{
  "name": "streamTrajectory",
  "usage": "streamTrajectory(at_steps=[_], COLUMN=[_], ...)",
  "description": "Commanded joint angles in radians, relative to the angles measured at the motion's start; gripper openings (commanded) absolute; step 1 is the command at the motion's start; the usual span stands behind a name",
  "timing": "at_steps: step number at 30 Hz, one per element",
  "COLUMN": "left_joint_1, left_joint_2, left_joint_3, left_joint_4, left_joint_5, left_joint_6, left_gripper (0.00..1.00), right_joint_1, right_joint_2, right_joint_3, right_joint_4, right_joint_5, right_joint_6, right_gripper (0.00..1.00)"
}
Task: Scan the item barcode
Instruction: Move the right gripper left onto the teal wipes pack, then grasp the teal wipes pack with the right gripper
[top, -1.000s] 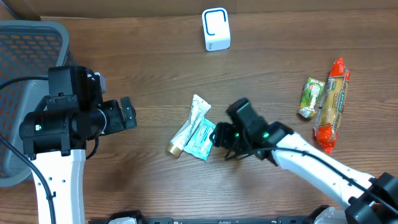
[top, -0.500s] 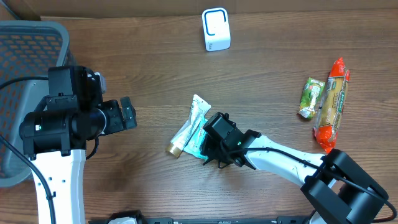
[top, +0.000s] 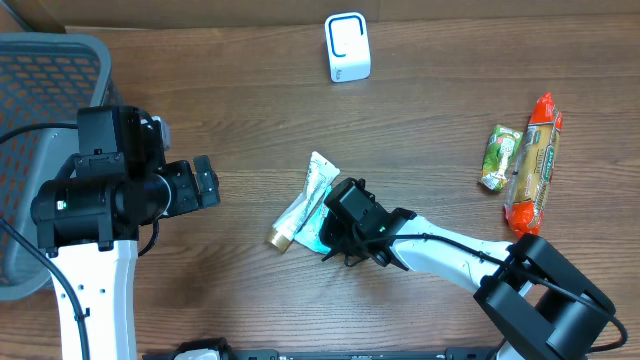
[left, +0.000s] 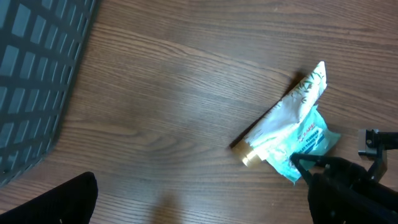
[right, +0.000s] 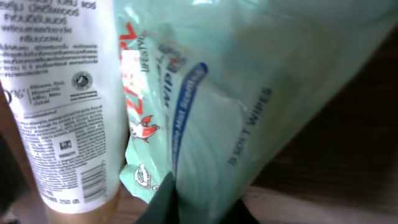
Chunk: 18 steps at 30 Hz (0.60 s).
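A brown wood-grain table is carrying everything, with a grey mesh basket sitting at its left edge, a white scanner standing at the far side and two snack packs lying well to the right. Near the middle, a teal wipes pack is lying against the right side of a white tube, both running diagonally, the tube's gold cap pointing near-left and its crimped end far-right. The right gripper is reaching its fingertips onto the pack's near edge, closing them on it, while the left gripper is hovering well apart with fingers spread wide.
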<state>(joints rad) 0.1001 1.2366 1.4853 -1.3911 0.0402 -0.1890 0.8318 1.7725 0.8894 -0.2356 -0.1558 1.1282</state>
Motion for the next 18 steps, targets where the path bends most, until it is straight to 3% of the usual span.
streamTrajectory(at_steps=[1,5,11,15,18], left_joint_1=[0.003,0.003,0.003,0.003,0.003], left_joint_2=[0.0,0.0,0.0,0.0,0.0], left_joint_3=[0.01,0.01,0.01,0.01,0.01], left_joint_4=[0.004,0.003,0.004,0.004,0.004], left_joint_5=[0.004,0.004,0.004,0.004,0.004], left_joint_6=[-0.017,-0.017,-0.017,-0.017,-0.017], left_gripper=[1.0,1.0,1.0,1.0,1.0], right_joint_1=[-0.004,-0.03,-0.095,-0.108,-0.108], right_joint_2=[0.029,-0.002,-0.161,-0.273,-0.291], right_joint_3=[-0.006,0.0,0.053,0.145,0.214], right_joint_4=[-0.013,-0.025,-0.231,-0.53,-0.752], right_joint_5=[-0.033,-0.107,-0.053,0.219,0.494], right_joint_6=[-0.007,-0.103,-0.366,-0.536,-0.562], right_gripper=[0.04,0.04,0.04,0.04,0.04])
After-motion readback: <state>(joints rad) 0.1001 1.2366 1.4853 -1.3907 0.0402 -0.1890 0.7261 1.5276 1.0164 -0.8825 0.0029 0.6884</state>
